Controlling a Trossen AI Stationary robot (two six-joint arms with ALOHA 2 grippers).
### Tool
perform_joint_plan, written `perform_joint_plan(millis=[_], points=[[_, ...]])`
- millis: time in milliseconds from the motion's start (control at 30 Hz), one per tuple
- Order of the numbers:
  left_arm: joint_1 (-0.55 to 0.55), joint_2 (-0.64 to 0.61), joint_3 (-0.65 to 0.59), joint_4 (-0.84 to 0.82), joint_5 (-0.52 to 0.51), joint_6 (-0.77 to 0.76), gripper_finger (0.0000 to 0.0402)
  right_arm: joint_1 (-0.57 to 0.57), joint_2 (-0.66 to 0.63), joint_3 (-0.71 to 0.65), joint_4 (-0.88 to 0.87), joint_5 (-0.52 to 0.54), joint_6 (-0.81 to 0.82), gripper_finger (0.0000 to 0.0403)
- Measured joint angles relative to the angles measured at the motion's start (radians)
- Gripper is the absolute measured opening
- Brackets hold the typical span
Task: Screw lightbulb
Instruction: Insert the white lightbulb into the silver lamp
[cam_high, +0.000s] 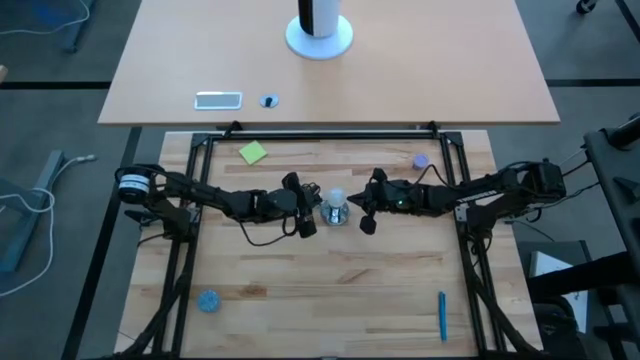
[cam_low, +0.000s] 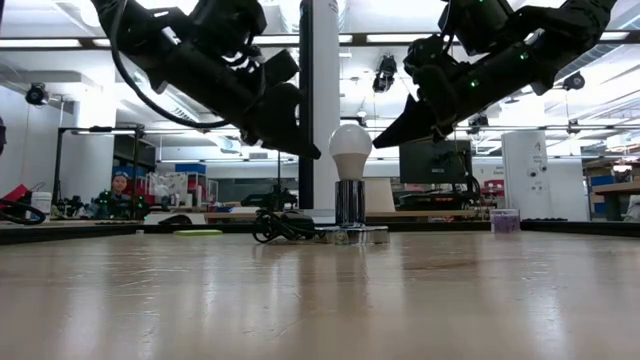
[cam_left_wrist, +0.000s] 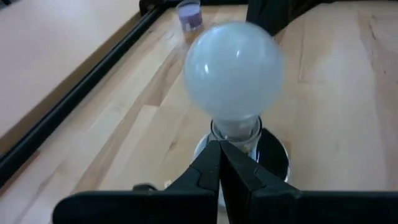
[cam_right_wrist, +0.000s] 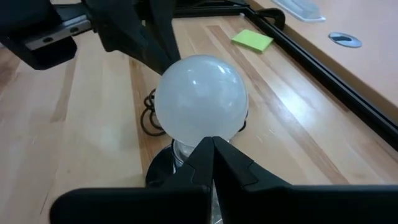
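The whitish lightbulb (cam_low: 350, 148) stands upright with its narrow base in the shiny silver socket (cam_low: 349, 210) at the table's middle; it also shows in the high view (cam_high: 337, 199). My left gripper (cam_high: 306, 212) hovers just left of the bulb, above the table, with its fingers shut (cam_left_wrist: 219, 149). My right gripper (cam_high: 366, 212) hovers just right of the bulb at about the same height, also shut (cam_right_wrist: 212, 146). Both point at the bulb, and neither is seen touching it.
The socket's black cord (cam_low: 278, 228) coils on the table toward the left arm. A green note (cam_high: 253, 152) and a small clear cup with purple in it lie at the far side. A blue disc (cam_high: 208, 300) and a blue pen (cam_high: 442, 315) lie near the front edge.
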Motion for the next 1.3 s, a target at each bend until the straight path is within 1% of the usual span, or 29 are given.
perform_joint_plan(millis=[100,233,333,433,633,700,800,1100,1167,1233,1300], points=[[-0.004,-0.010,0.000,-0.021,0.010,-0.021,0.0000,0.000,0.000,0.000,-0.003,0.012,0.000,0.0000],[-0.005,-0.010,0.000,0.005,0.082,-0.020,0.0000,0.000,-0.003,0.000,-0.015,0.043,-0.001,0.0000],[-0.005,-0.010,0.000,0.026,0.117,-0.014,0.0000,0.000,-0.009,0.000,-0.029,0.069,-0.001,0.0000],[-0.005,-0.010,0.000,0.045,0.119,-0.009,0.0000,-0.001,-0.008,0.000,-0.047,0.105,-0.009,0.0000],[0.009,-0.010,0.000,0.052,0.096,-0.008,0.0000,-0.007,0.007,0.000,-0.004,0.107,-0.027,0.0000],[0.013,-0.010,0.000,0.054,0.094,-0.007,0.0000,-0.007,0.007,0.000,0.005,0.098,-0.031,0.0000],[0.016,-0.010,0.000,0.058,0.072,-0.007,0.0000,-0.007,0.007,0.000,0.008,0.055,-0.040,0.0000],[0.022,-0.009,0.000,0.053,0.052,-0.007,0.0000,-0.003,0.007,0.000,0.007,0.036,-0.030,0.0000],[0.022,-0.010,0.000,0.025,0.052,-0.008,0.0000,-0.002,0.007,0.000,-0.014,0.050,-0.026,0.0000],[0.019,-0.013,0.000,-0.008,0.054,-0.020,0.0000,-0.002,0.007,0.000,-0.054,0.093,-0.026,0.0000],[0.013,-0.015,0.000,-0.001,0.092,-0.028,0.0000,-0.005,0.007,0.000,-0.065,0.105,-0.026,0.0000]])
